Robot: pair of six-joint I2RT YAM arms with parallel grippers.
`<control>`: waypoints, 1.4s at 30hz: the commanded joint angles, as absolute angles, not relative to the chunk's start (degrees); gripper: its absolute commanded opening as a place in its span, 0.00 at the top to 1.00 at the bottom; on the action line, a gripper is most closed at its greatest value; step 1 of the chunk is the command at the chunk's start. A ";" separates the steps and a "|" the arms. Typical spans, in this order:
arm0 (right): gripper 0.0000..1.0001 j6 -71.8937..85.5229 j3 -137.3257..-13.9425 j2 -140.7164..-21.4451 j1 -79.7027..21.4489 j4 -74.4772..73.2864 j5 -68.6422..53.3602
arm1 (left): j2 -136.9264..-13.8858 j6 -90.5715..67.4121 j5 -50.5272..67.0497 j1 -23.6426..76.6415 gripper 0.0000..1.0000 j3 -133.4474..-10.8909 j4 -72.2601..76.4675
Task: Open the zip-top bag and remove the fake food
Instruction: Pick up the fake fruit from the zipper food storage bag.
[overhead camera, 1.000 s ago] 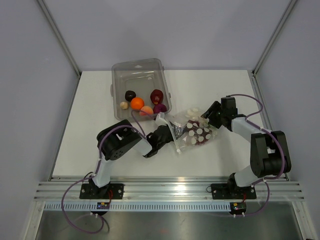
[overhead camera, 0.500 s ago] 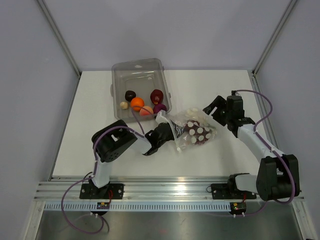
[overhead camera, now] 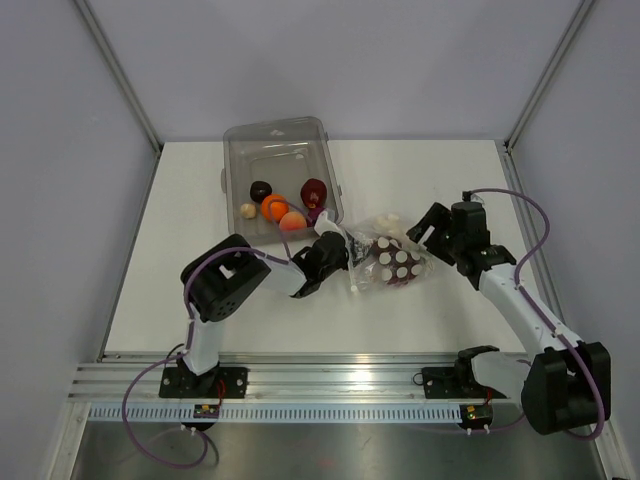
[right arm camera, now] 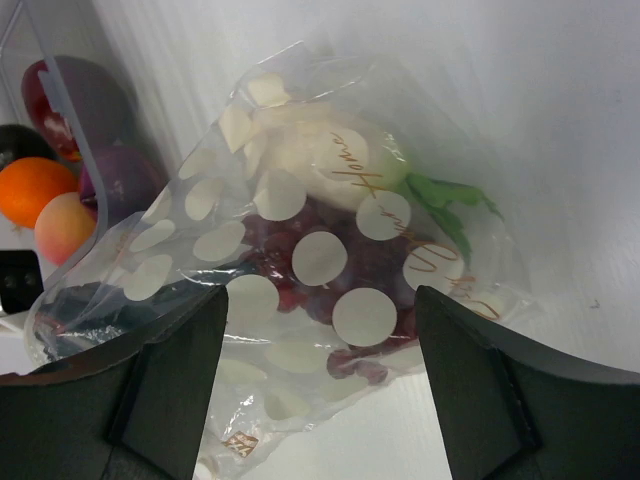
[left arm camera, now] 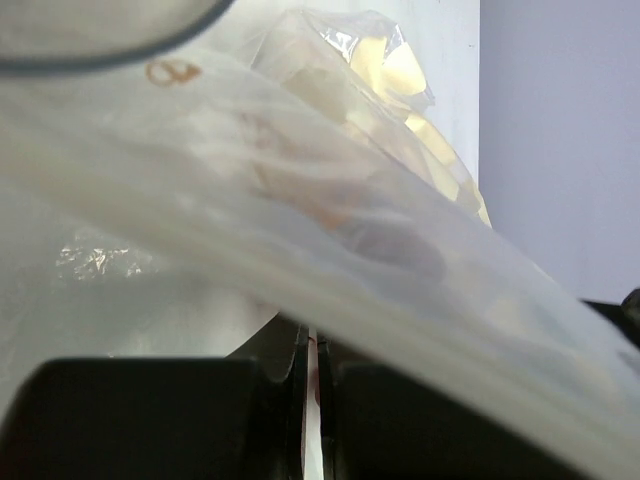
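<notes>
Left pincer [left arm camera: 312, 350] first, since it sits nearest me: its two black fingers are pressed together with only a thin white strip of the bag [overhead camera: 385, 262] caught between them. A cloudy sheet of soft plastic drapes across most of that wrist's view. From above I see it gripping the bag's left edge, just off the bin's near right corner.

Right pincer [right arm camera: 320, 292] stands wide, its blunt dark fingers spread just beside the bag's right end with nothing clasped.

The bag lies on the white table [overhead camera: 200, 200] between the two pincers. It is a crinkly clear pouch printed with round white dots and thin gold lettering. Some of the fake food [right arm camera: 370, 265] is inside it: a knobbly dark red cluster, a smooth cream lump above it, and a flat green leaf toward the right.

Further back is the bin [overhead camera: 285, 150], rigid, clear and rectangular with rounded corners. In it rest a glossy orange ball [overhead camera: 273, 207] and a peach-coloured one [overhead camera: 293, 221] touching it. With them are a dark red piece [overhead camera: 314, 191], a purple one [overhead camera: 319, 214] against the bin's right wall, a small dark round piece [overhead camera: 260, 190] and a little beige one [overhead camera: 248, 210].
</notes>
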State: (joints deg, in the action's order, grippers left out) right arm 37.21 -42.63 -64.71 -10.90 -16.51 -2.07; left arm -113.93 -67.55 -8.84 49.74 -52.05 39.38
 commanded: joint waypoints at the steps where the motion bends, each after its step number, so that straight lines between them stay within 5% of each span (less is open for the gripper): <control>1: 0.16 39.98 -41.93 -61.44 -11.25 -22.05 4.03 | -111.88 -66.00 -8.70 49.31 1.00 -54.05 39.55; 13: 0.16 50.27 -39.29 -66.70 -11.25 -21.10 1.41 | -112.06 -65.66 -8.61 48.69 1.00 -53.44 39.81; 25: 0.36 52.21 -39.55 -69.34 -11.16 -20.21 5.36 | -111.97 -65.66 -7.91 48.69 1.00 -52.29 41.31; 36: 0.96 54.14 -40.43 -70.40 -11.16 -20.30 10.10 | -111.71 -65.48 -7.29 48.69 1.00 -52.73 40.52; 42: 1.00 56.51 -41.92 -70.31 -11.16 -22.85 15.89 | -110.30 -64.69 -6.24 48.69 1.00 -53.88 37.53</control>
State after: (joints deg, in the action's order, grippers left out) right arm 54.59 -39.42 -70.57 -10.90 -22.33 9.69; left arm -113.75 -66.22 -7.25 49.04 -52.36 37.85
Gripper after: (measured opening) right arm 0.009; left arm 0.012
